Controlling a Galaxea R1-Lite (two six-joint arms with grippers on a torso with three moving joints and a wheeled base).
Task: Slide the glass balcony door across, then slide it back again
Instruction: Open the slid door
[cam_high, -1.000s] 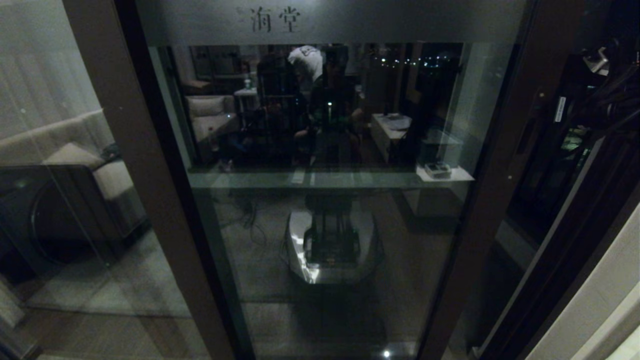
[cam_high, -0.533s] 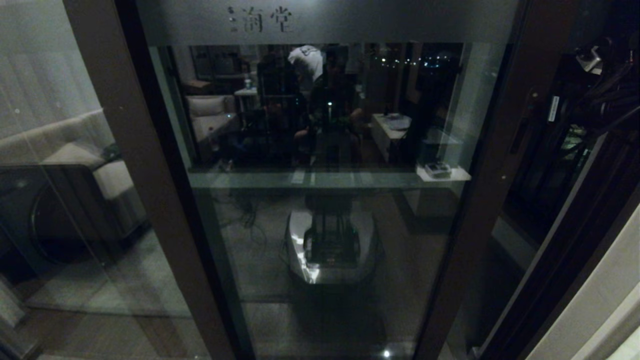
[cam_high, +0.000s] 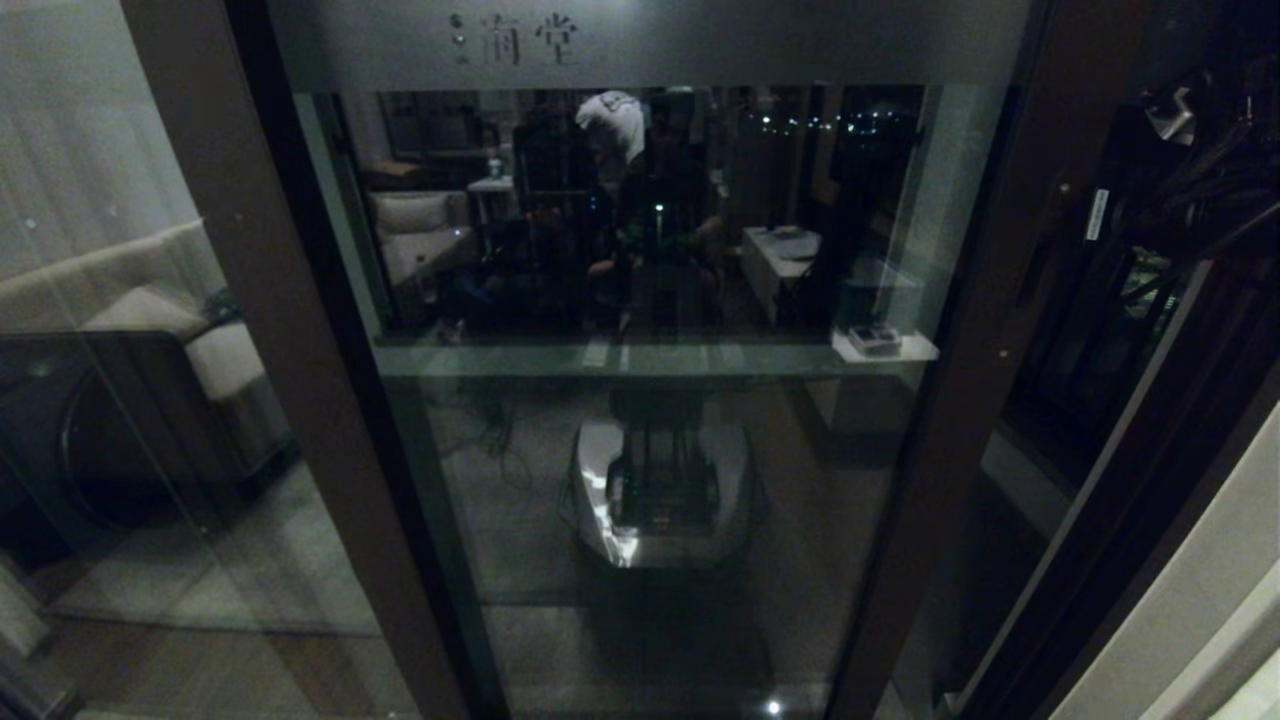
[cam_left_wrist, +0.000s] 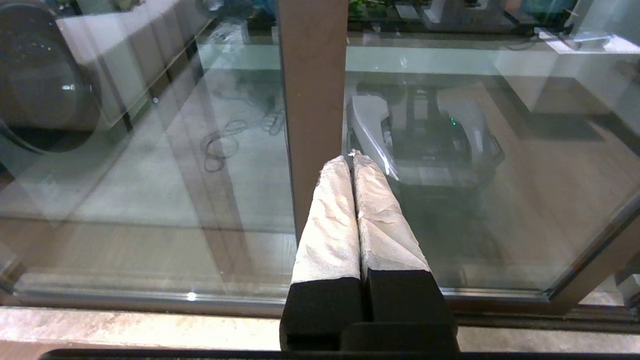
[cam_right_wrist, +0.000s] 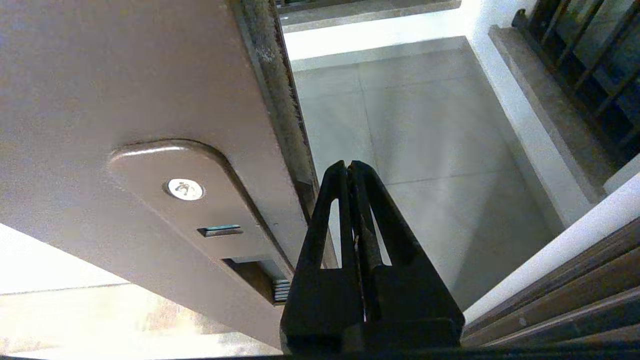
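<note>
The glass balcony door (cam_high: 650, 450) fills the head view, with its frosted strip of Chinese characters (cam_high: 515, 40) at the top. Its dark brown right upright (cam_high: 985, 330) carries the recessed slot handle (cam_high: 1043, 268). In the right wrist view my right gripper (cam_right_wrist: 348, 165) is shut and empty, close beside the door's outer edge (cam_right_wrist: 280, 90), just past the handle plate (cam_right_wrist: 200, 210) with its screw (cam_right_wrist: 185, 189). Whether it touches the edge I cannot tell. My left gripper (cam_left_wrist: 352, 157), wrapped in white, is shut and empty, low in front of a brown upright (cam_left_wrist: 312, 100).
A plain brown-framed glass panel (cam_high: 120, 300) stands to the left. Right of the door is an open gap onto the tiled balcony floor (cam_right_wrist: 425, 140), a white wall (cam_high: 1200, 580) and a black-barred window (cam_right_wrist: 590, 65). The floor track (cam_left_wrist: 150, 295) runs below. My base is mirrored in the glass (cam_high: 660, 490).
The door has slid a little to the left: the characters and the right upright both shifted left. My right arm at the upper right moved left with it.
</note>
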